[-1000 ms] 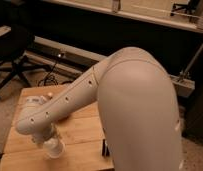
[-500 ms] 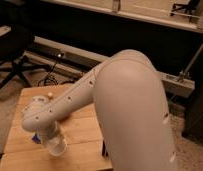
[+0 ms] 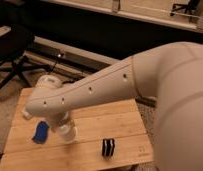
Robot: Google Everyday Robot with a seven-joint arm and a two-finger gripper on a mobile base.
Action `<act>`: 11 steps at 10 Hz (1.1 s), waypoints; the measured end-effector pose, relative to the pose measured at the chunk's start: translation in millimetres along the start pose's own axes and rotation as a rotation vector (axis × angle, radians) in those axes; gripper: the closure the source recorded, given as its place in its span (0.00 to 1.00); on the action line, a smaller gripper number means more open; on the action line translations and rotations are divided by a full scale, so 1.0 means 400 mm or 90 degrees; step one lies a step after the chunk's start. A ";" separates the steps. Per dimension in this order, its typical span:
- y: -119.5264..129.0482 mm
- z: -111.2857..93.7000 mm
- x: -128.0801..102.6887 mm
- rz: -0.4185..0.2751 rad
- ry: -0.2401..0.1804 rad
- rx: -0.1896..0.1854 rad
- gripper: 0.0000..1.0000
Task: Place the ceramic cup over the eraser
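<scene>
Our gripper (image 3: 64, 125) sits atop the ceramic cup (image 3: 69, 135), blue pad (image 3: 40, 132) beside, eraser (image 3: 108, 148) apart; grip we can't tell.

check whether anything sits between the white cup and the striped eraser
Nothing visible. Only bare wooden tabletop separates the white ceramic cup, under the pincer, from the black striped eraser block; the flat blue pad lies on the cup's other side.

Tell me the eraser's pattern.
The eraser is black with light stripes, in the camera view; the gripper is beside the blue pad.
</scene>
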 end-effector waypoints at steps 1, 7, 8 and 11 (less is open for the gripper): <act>-0.056 -0.068 0.014 0.021 -0.006 0.007 1.00; -0.309 -0.145 0.087 0.158 -0.001 0.030 1.00; -0.336 -0.136 0.104 0.177 0.006 0.029 1.00; -0.413 -0.111 0.167 0.227 0.039 0.025 1.00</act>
